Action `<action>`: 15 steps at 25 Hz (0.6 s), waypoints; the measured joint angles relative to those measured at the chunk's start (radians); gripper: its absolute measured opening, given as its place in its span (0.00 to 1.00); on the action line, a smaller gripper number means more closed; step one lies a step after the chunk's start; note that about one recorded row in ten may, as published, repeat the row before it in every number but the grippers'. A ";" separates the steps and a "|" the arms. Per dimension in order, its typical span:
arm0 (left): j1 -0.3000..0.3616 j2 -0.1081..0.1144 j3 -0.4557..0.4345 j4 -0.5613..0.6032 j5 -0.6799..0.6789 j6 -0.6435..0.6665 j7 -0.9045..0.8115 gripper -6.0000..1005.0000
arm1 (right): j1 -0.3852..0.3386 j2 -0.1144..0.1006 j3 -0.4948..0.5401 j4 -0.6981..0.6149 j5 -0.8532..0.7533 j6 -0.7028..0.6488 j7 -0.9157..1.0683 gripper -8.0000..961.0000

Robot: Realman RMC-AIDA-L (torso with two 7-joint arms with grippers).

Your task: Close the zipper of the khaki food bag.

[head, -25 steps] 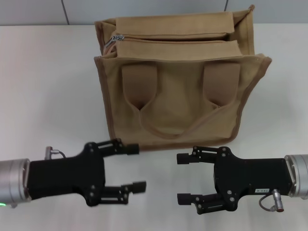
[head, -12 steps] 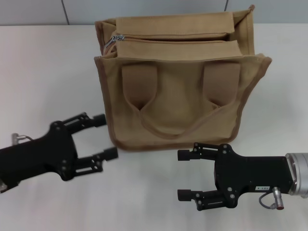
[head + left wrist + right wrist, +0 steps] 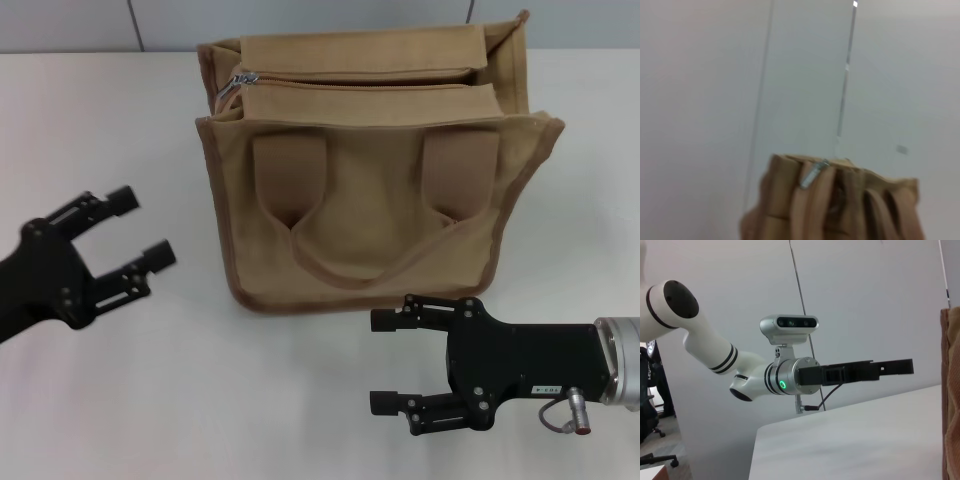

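Observation:
The khaki food bag (image 3: pixel 370 200) stands upright at the back middle of the white table, handle side facing me. Its zipper track (image 3: pixel 370 84) runs along the top, with the silver slider (image 3: pixel 240 82) at the bag's left end; the slider also shows in the left wrist view (image 3: pixel 812 174). My left gripper (image 3: pixel 140 228) is open and empty, left of the bag and apart from it. My right gripper (image 3: pixel 385 361) is open and empty, in front of the bag's right half. The left arm's gripper shows in the right wrist view (image 3: pixel 910 366).
The white table (image 3: pixel 250 400) spreads around the bag. A grey wall (image 3: pixel 80 25) runs behind it. The bag's edge shows at the side of the right wrist view (image 3: pixel 951 390).
My left gripper has moved away to the left and back, from the front of the bag to beside its left side. The right gripper has barely moved. The bag has not moved.

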 joint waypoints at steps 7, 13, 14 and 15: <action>0.008 -0.012 -0.140 -0.006 0.000 -0.030 0.024 0.79 | 0.001 0.000 0.000 -0.004 0.000 0.000 0.000 0.83; -0.005 -0.027 -0.178 -0.006 0.000 -0.080 0.045 0.79 | 0.002 0.000 0.008 -0.006 0.000 0.000 0.000 0.83; -0.005 -0.027 -0.178 -0.006 0.000 -0.080 0.045 0.78 | 0.002 0.000 0.008 -0.006 0.000 0.000 0.000 0.82; -0.009 -0.028 -0.176 -0.006 0.000 -0.086 0.048 0.78 | 0.002 0.000 0.011 -0.006 0.000 0.000 0.000 0.82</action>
